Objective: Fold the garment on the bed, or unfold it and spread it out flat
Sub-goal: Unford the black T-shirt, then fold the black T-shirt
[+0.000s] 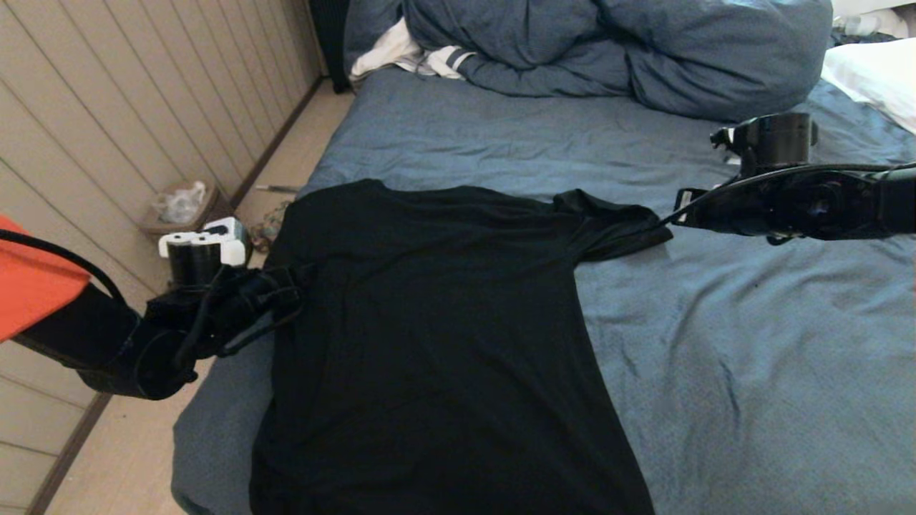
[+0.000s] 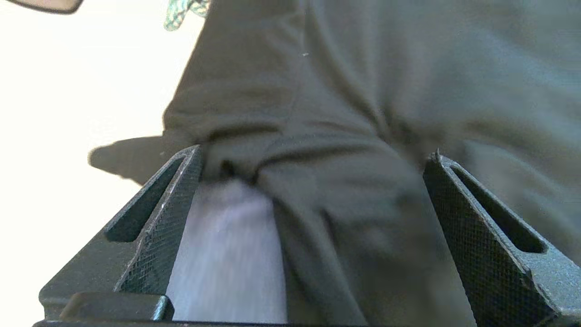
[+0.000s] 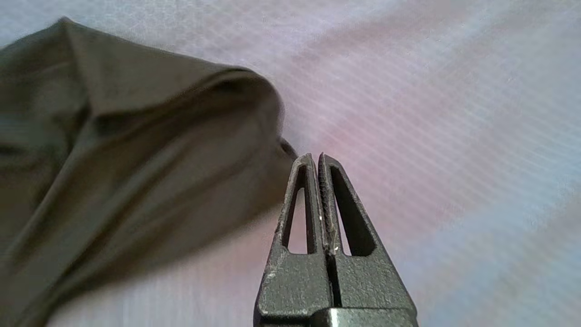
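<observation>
The garment (image 1: 429,322) lies spread on the bed (image 1: 751,357), plain black side up, hem toward me; its print is hidden. My left gripper (image 1: 304,275) is at the shirt's left edge by the left sleeve. In the left wrist view the left gripper (image 2: 315,153) is open wide, with black cloth (image 2: 363,218) and a strip of sheet lying between the fingers. My right gripper (image 1: 676,211) hovers just right of the crumpled right sleeve (image 1: 615,225). In the right wrist view the right gripper (image 3: 316,156) is shut with nothing in it, beside the sleeve (image 3: 136,136).
A bunched blue duvet (image 1: 608,50) and a white cloth with dark stripes (image 1: 422,57) sit at the bed's far end. A white pillow (image 1: 873,71) is at the far right. The bed's left edge drops to the floor, where a small basket (image 1: 179,207) stands by the wall.
</observation>
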{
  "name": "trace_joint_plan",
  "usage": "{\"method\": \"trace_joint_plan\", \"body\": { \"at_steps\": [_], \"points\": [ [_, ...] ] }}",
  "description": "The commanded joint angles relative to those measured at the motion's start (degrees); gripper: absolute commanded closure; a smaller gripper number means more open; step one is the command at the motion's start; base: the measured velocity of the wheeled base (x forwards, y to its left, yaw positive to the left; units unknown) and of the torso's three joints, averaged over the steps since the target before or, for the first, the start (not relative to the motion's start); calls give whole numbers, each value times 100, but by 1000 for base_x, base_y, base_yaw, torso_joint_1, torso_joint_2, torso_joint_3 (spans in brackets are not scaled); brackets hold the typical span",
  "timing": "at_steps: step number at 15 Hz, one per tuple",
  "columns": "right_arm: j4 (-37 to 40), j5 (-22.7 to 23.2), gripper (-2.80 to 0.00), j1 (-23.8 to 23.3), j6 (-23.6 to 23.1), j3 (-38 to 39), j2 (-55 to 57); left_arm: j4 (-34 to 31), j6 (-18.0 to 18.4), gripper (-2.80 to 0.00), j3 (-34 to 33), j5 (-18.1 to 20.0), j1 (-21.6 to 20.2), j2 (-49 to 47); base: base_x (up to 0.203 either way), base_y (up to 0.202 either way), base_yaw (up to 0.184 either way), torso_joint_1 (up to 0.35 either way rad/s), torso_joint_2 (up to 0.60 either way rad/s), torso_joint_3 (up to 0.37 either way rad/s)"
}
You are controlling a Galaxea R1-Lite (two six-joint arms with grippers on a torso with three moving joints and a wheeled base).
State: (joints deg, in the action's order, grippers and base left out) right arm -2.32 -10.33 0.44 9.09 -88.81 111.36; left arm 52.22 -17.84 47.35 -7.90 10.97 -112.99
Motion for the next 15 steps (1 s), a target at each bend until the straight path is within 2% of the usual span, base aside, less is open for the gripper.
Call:
{"method": "trace_joint_plan", "body": {
  "at_steps": [1,3,5,7,13,15],
  "points": [
    [-5,60,0,14,1,463,-681,-68,25,-280,-328,-35,35,689,0,0,0,0,0,0],
    [-6,125,0,45,-3,1030,-1224,-120,229,-280,-853,-211,105,1192,0,0,0,0,0,0],
    [-65,158,0,115,-21,1759,-1893,-121,578,-280,-1262,-587,131,1809,0,0,0,0,0,0],
    [-292,244,0,180,-38,2386,-2421,-268,724,-280,-1533,-714,138,2486,0,0,0,0,0,0],
    [-450,335,0,393,-8,3665,-3625,-1496,867,-280,-2172,-762,226,4550,0,0,0,0,0,0],
    [-446,337,0,486,-29,4096,-4162,-2225,871,-280,-2247,-771,234,5370,0,0,0,0,0,0]
  ]
}}
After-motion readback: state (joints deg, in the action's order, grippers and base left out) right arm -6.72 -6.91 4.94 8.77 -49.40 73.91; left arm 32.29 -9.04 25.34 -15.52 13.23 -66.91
